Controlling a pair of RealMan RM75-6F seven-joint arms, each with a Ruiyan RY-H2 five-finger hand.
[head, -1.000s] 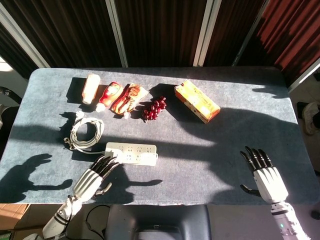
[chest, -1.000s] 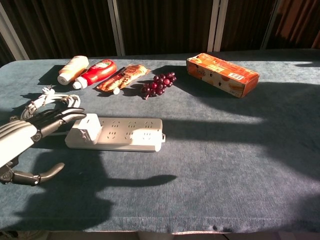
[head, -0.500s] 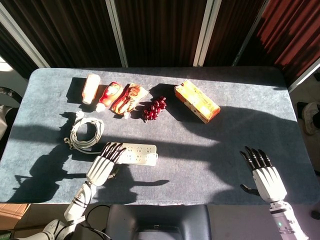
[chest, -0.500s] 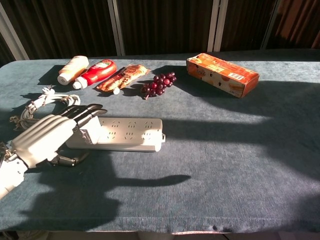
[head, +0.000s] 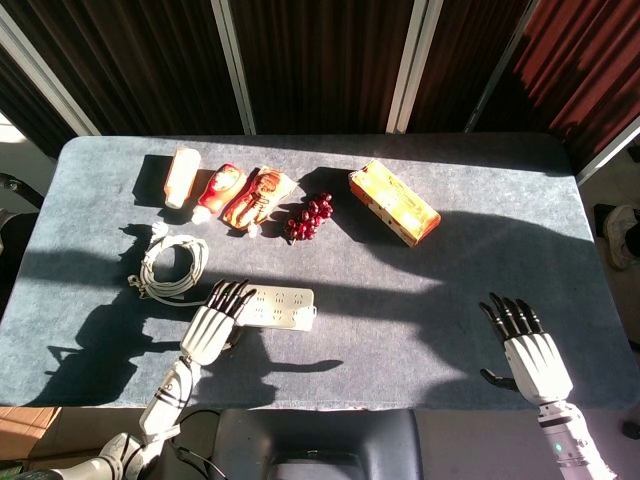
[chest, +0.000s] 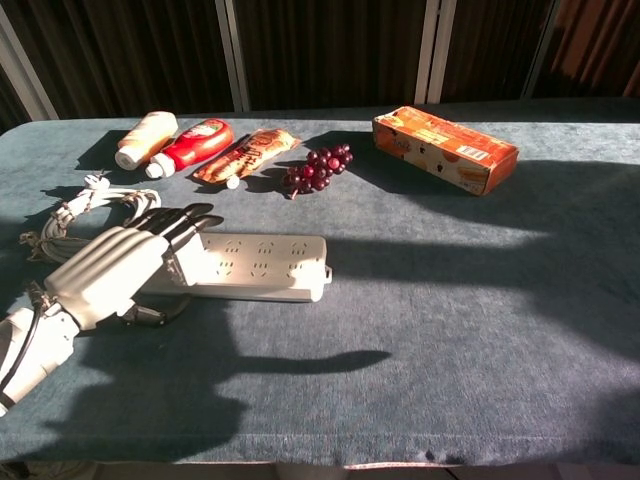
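The left hand (chest: 110, 272) lay with spread fingers (chest: 180, 220) over the power strip's (chest: 265, 267) end, grasping nothing, while the right hand (head: 532, 357) hovered, fingers released.

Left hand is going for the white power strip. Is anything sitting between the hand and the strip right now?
Nothing visible does. The left hand is already over the near-left end of the power strip, fingers extended across it. The coiled white cable lies off to the far left, beside the hand, not in its path.
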